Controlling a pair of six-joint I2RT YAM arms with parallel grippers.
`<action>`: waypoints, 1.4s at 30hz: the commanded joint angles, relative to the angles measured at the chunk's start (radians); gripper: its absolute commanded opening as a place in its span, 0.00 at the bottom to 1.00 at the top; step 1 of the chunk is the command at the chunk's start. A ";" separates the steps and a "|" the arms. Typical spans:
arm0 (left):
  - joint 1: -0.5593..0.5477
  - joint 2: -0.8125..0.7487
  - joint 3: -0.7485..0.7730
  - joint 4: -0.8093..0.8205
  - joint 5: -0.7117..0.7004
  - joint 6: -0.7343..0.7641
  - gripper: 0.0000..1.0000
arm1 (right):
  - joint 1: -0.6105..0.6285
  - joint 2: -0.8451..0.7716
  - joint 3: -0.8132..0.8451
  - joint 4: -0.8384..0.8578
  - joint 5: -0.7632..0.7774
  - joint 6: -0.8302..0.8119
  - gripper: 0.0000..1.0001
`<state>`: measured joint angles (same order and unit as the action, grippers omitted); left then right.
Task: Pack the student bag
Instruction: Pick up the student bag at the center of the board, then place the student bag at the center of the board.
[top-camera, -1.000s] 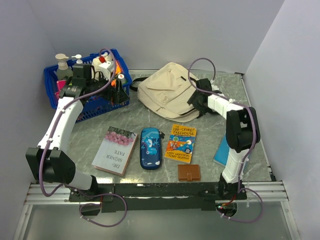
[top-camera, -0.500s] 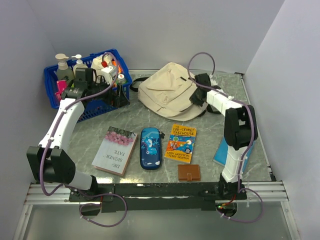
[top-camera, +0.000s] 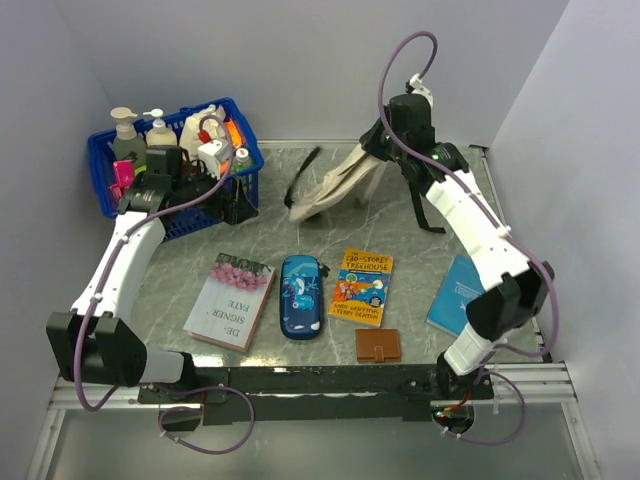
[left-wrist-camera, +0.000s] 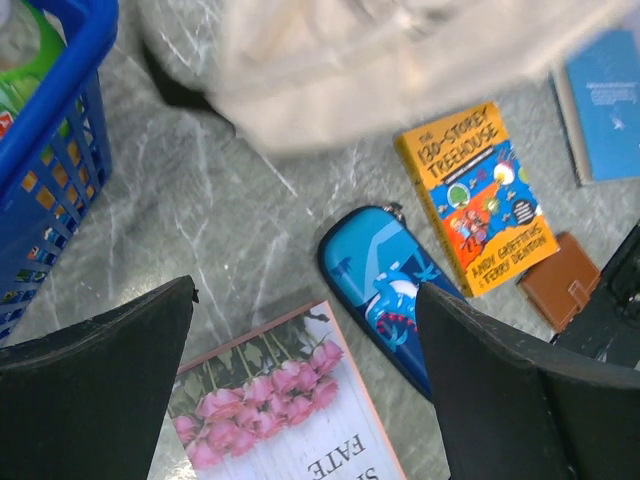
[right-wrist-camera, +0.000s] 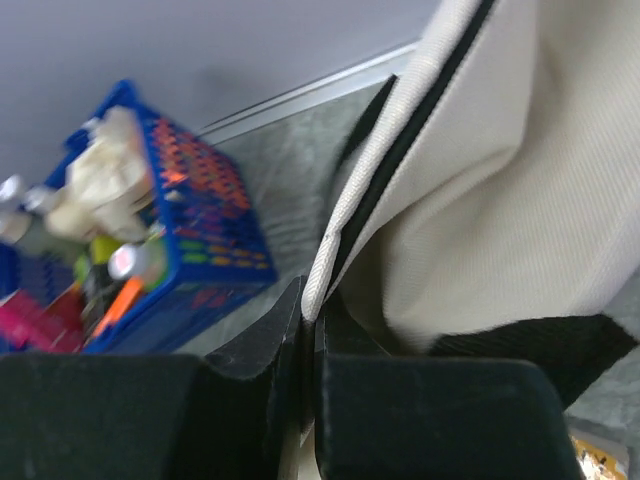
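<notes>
The student bag (top-camera: 335, 183), cream-beige with black trim, hangs tilted at the back of the table, its right end lifted. My right gripper (top-camera: 386, 137) is raised above it. In the right wrist view that gripper (right-wrist-camera: 312, 300) is shut on the black-trimmed edge of the bag's cream cloth, with the bag (right-wrist-camera: 510, 200) hanging close by. My left gripper (top-camera: 236, 200) is beside the blue basket and stands open and empty (left-wrist-camera: 305, 290) over the table. Below it lie the rose book (left-wrist-camera: 270, 410) and the blue pencil case (left-wrist-camera: 385, 290), and the bag (left-wrist-camera: 380, 60) is blurred at the top.
On the table lie a rose book (top-camera: 230, 300), a blue pencil case (top-camera: 301, 297), a yellow Treehouse book (top-camera: 361, 286), a brown wallet (top-camera: 378, 345) and a blue notebook (top-camera: 458, 293). A blue basket (top-camera: 110, 190) of bottles stands at the back left.
The right gripper has shut on the edge of the bag's cloth and risen, pulling the bag's right end up off the table. The left gripper has shifted a little nearer and stayed open.
</notes>
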<state>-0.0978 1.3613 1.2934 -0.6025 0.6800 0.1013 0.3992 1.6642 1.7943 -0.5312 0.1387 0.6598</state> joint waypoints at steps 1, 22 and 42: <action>-0.002 -0.056 0.010 0.047 0.024 -0.038 0.96 | 0.052 -0.121 0.095 0.020 0.027 -0.098 0.00; 0.158 -0.174 0.024 0.230 -0.072 -0.262 0.96 | 0.389 -0.343 0.018 0.160 -0.111 -0.126 0.00; -0.160 0.001 -0.016 0.150 -0.052 -0.017 0.96 | 0.377 -0.632 -1.155 0.166 -0.070 -0.060 0.69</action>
<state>-0.2230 1.2774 1.2198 -0.4614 0.6559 0.0147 0.7712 1.0702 0.5915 -0.3698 0.0402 0.6525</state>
